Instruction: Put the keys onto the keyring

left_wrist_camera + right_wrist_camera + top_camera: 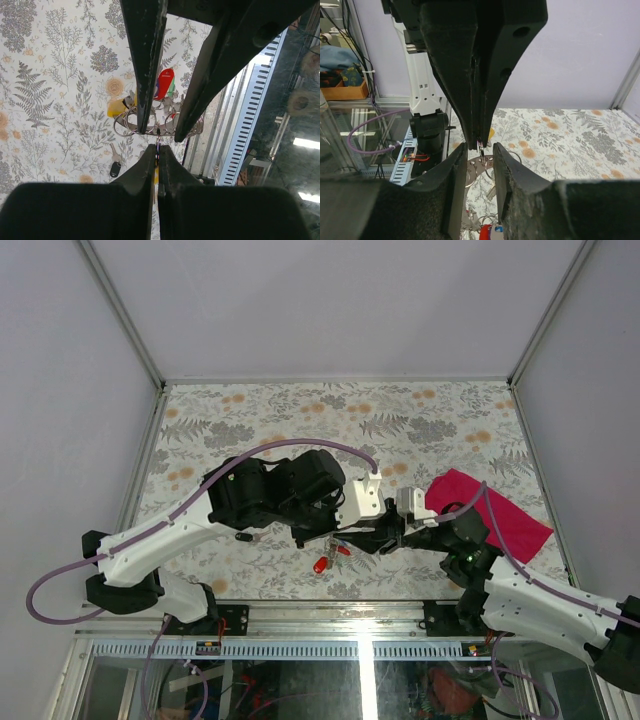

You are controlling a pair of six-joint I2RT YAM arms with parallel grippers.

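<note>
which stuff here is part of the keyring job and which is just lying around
For the job: keyring, pinched in the shut left claw; red- and yellow-headed keys beside it; black key loose on the table; right claw, open around the ring.
Just lying about: magenta cloth.

A magenta cloth (512,518) lies rumpled at the right side of the floral-patterned table (300,415).
</note>
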